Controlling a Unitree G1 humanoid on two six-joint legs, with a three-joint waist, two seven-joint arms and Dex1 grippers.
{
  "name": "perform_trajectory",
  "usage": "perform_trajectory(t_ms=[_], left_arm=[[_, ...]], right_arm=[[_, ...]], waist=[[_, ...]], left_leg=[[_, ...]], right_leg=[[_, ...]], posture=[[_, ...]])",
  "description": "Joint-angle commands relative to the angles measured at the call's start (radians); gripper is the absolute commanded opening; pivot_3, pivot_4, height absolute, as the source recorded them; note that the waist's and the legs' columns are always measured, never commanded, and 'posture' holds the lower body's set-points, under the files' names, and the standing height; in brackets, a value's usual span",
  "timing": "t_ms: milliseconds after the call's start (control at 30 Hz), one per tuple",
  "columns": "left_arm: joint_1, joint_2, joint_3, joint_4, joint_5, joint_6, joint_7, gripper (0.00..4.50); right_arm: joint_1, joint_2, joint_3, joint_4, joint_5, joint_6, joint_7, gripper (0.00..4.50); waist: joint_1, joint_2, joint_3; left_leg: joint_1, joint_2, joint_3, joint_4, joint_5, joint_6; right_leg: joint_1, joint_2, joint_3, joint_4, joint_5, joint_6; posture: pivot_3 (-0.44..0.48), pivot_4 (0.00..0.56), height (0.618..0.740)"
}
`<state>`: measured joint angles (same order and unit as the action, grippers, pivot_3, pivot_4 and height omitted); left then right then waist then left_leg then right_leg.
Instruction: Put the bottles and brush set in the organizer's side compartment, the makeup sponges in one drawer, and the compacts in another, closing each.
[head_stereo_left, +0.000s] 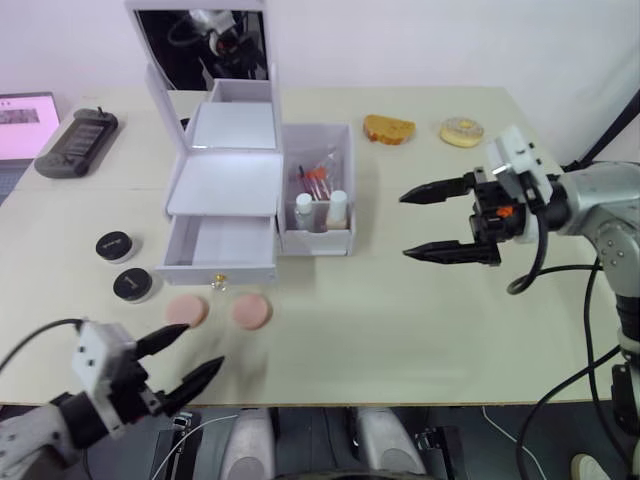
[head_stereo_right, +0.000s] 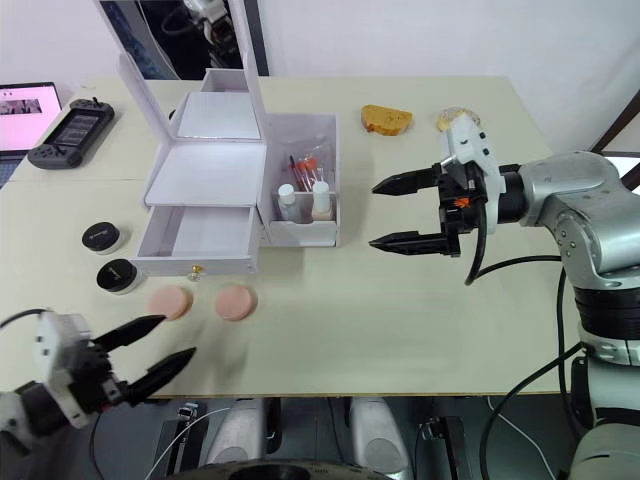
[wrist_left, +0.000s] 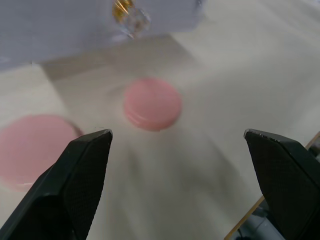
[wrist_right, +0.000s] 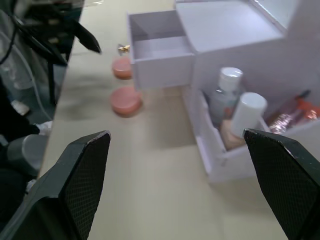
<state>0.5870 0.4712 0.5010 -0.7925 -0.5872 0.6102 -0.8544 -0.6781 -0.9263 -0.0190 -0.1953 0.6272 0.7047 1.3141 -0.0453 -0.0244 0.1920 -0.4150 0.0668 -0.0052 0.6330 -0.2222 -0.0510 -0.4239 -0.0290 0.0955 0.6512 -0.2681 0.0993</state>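
The white organizer (head_stereo_left: 225, 185) stands with its bottom drawer (head_stereo_left: 221, 250) pulled open and empty. Its side compartment (head_stereo_left: 316, 190) holds two bottles (head_stereo_left: 320, 210) and the brush set (head_stereo_left: 315, 178). Two pink makeup sponges (head_stereo_left: 187, 310) (head_stereo_left: 250, 311) lie on the table in front of the drawer. Two black compacts (head_stereo_left: 115, 245) (head_stereo_left: 133, 284) sit left of it. My left gripper (head_stereo_left: 190, 362) is open near the front edge, just short of the sponges. My right gripper (head_stereo_left: 425, 222) is open, hovering right of the side compartment.
A game controller (head_stereo_left: 76, 140) and a laptop (head_stereo_left: 22, 125) lie at the far left. A piece of toast (head_stereo_left: 388, 129) and a donut (head_stereo_left: 462, 131) sit at the back right. The organizer's mirror lid (head_stereo_left: 205, 45) stands upright.
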Motion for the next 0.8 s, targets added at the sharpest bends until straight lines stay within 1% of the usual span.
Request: perform_trajectory(t_ms=[33,100,200,267,400,533,667,800], left_arm=[[-0.027,-0.015,-0.1,0.022,0.06,-0.054,0.067,4.47],[-0.063,-0.031,-0.14,0.044,0.068,-0.042,0.119,4.47],[-0.12,-0.035,-0.237,0.06,0.11,0.016,0.215,4.47],[-0.15,-0.042,-0.268,0.057,0.121,0.048,0.271,4.47],[-0.202,0.002,-0.325,0.068,0.179,0.066,0.319,4.47],[-0.246,0.029,-0.355,0.082,0.205,0.084,0.353,4.47],[-0.286,0.033,-0.406,0.079,0.228,0.099,0.384,4.47],[-0.293,0.027,-0.443,0.088,0.252,0.096,0.411,4.47]], right_arm=[[-0.023,-0.021,-0.041,-0.053,0.027,0.028,-0.031,4.5],[-0.022,-0.026,-0.045,-0.067,0.031,0.041,-0.045,4.5],[-0.015,-0.046,-0.064,-0.102,0.048,0.07,-0.066,4.5],[-0.013,-0.055,-0.076,-0.112,0.059,0.082,-0.078,4.5],[-0.001,-0.065,-0.097,-0.14,0.079,0.102,-0.099,4.5],[0.003,-0.071,-0.113,-0.164,0.099,0.122,-0.123,4.5],[-0.003,-0.074,-0.112,-0.178,0.113,0.136,-0.141,4.5],[-0.018,-0.068,-0.096,-0.179,0.114,0.141,-0.159,4.5]], waist=[[-0.001,0.0,0.0],[-0.001,0.0,0.0],[0.0,0.0,0.0],[0.0,0.0,0.0],[0.0,0.0,0.0],[-0.001,0.0,0.0],[0.001,0.0,0.0],[0.001,0.0,0.0]], left_leg=[[0.0,0.0,0.0,0.0,0.0,0.0],[0.0,0.0,0.001,0.001,0.0,0.0],[0.0,0.0,0.002,0.0,0.0,0.0],[0.0,0.0,0.002,0.0,0.0,0.0],[0.0,0.0,0.002,0.0,0.0,0.0],[0.001,0.0,0.001,-0.001,0.0,0.0],[0.001,0.0,0.001,-0.001,0.0,0.0],[0.001,0.0,0.001,-0.001,0.0,0.0]], right_leg=[[0.0,0.0,0.0,0.0,0.0,0.0],[0.0,0.0,0.001,0.0,0.0,-0.001],[0.0,0.0,0.002,0.0,0.0,0.0],[0.0,0.0,0.002,0.0,0.0,0.0],[0.0,0.001,0.003,0.0,0.0,0.0],[0.0,0.001,0.003,0.0,0.0,0.0],[0.0,0.001,0.003,0.0,0.0,0.0],[0.0,0.001,0.003,0.0,0.0,0.0]], posture=[[0.0,0.15,0.74],[0.0,0.15,0.74],[0.0,0.15,0.74],[0.0,0.15,0.74],[0.0,0.15,0.74],[0.0,0.15,0.74],[0.0,0.15,0.74],[0.0,0.15,0.74]])
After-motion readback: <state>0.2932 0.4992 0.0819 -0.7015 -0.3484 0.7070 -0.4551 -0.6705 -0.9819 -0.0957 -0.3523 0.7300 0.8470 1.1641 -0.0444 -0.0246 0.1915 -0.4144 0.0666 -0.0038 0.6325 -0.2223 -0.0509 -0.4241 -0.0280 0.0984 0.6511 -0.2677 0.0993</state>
